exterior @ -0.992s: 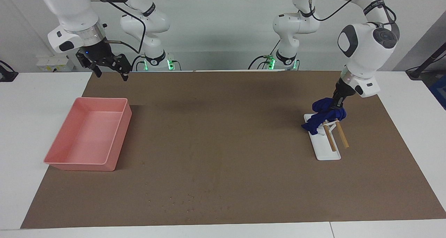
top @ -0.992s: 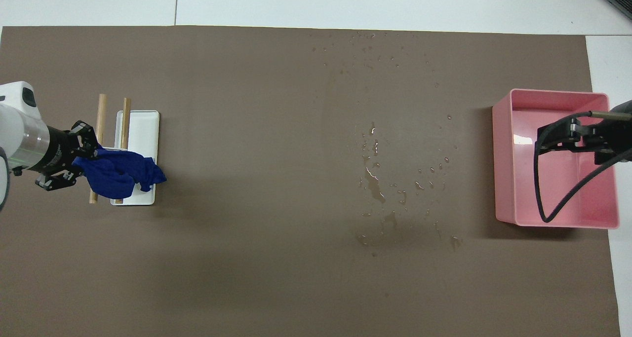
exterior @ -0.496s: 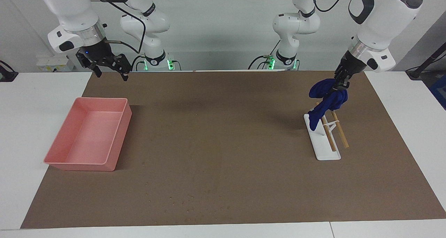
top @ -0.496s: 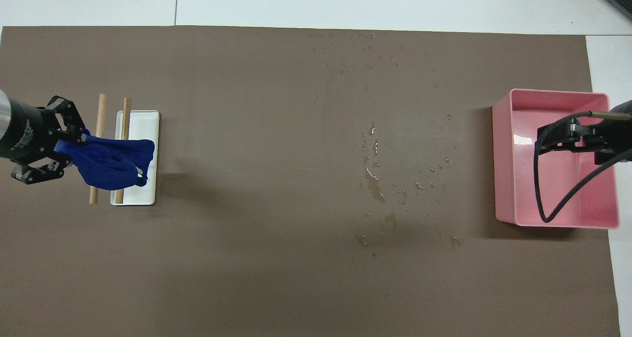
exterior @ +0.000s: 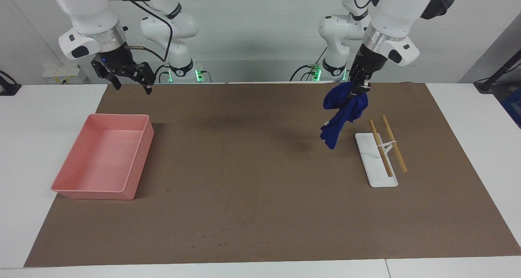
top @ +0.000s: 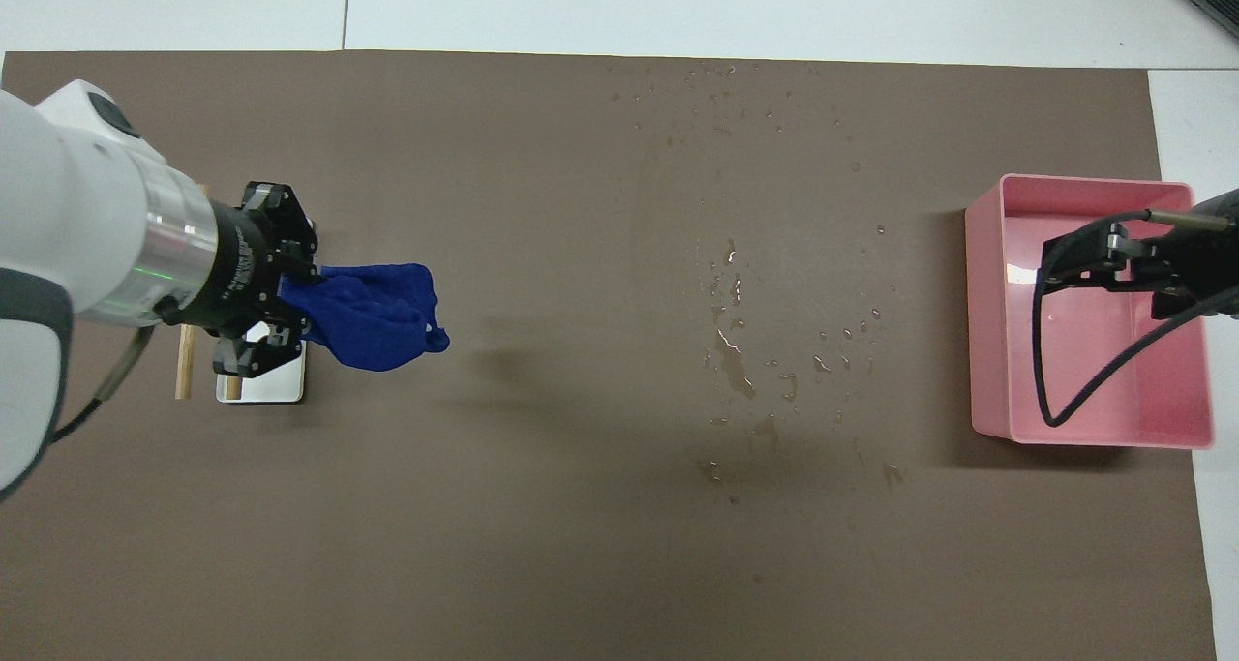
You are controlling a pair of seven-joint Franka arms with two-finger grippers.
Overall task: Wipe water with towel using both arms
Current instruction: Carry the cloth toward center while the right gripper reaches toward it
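The royal-blue towel hangs bunched in the air from my left gripper, which is shut on its top. It hangs over the brown mat beside the white slab. In the overhead view the towel trails from the left gripper toward the table's middle. Water lies in scattered drops and small puddles on the mat's middle, and it shows faintly in the facing view. My right gripper waits open and empty in the air, over the pink tray in the overhead view.
A white slab with two wooden sticks lies toward the left arm's end. The pink tray stands toward the right arm's end. A brown mat covers most of the white table.
My left gripper has lifted the towel off the slab's sticks and carried it up and toward the table's middle. The right arm has barely moved.
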